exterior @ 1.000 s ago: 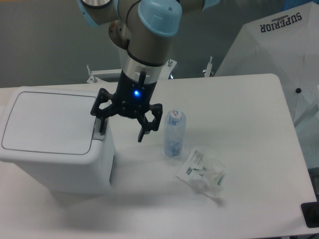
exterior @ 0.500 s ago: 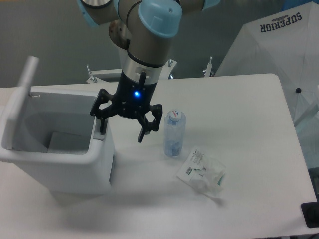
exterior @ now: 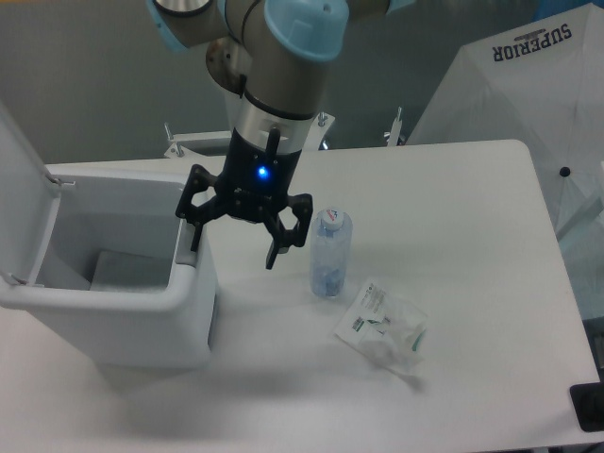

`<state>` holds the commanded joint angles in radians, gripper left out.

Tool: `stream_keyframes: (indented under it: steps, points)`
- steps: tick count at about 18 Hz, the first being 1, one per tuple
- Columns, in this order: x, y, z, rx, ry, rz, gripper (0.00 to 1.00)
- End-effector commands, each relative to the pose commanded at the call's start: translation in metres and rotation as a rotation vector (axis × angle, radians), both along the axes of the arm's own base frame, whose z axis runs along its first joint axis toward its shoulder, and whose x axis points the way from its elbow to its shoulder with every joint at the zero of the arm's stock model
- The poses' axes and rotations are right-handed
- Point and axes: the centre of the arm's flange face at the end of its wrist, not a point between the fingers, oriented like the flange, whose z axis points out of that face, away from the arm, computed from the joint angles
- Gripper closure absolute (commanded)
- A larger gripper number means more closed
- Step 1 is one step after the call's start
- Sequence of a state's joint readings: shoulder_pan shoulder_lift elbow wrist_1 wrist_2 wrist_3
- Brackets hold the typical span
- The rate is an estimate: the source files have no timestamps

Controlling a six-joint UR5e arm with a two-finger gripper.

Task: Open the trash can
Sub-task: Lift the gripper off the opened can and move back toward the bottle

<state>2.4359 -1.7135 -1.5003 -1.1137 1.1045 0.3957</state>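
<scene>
Gripper (exterior: 239, 238) hangs with fingers spread wide and holding nothing, one finger at the right edge of the bin (exterior: 142, 311), at table's left. Its lid (exterior: 21, 198) stands upright, so opening looks done; next, lift the arm clear.

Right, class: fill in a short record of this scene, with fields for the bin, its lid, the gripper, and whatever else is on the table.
bin: white trash can, left side of table
lid: lid swung up, inside visible
gripper: gripper open, at the bin's right edge, one of the fingers by the rim
bottle: clear bottle, upright, right of gripper
packet: plastic packet, lying flat by the bottle
</scene>
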Motion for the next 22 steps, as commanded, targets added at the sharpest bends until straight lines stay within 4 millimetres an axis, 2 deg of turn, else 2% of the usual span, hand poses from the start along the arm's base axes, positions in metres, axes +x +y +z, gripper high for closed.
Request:
stream_keyframes:
  steps: [3, 5, 6, 8, 11, 16, 22]
  points:
    - [-0.028, -0.011, -0.001, 0.001, 0.011, 0.034, 0.00]
    - [-0.068, -0.029, -0.024, -0.023, 0.015, 0.052, 0.00]
    - [-0.079, -0.039, -0.028, -0.024, 0.033, 0.044, 0.00]
    - [-0.087, -0.042, -0.030, -0.025, 0.059, 0.013, 0.00]
    - [-0.107, -0.039, -0.044, -0.051, 0.070, 0.008, 0.00]
    - [-0.140, -0.035, -0.097, -0.210, 0.152, -0.008, 0.00]
    - [-0.175, -0.033, -0.136, -0.391, 0.300, -0.202, 0.00]
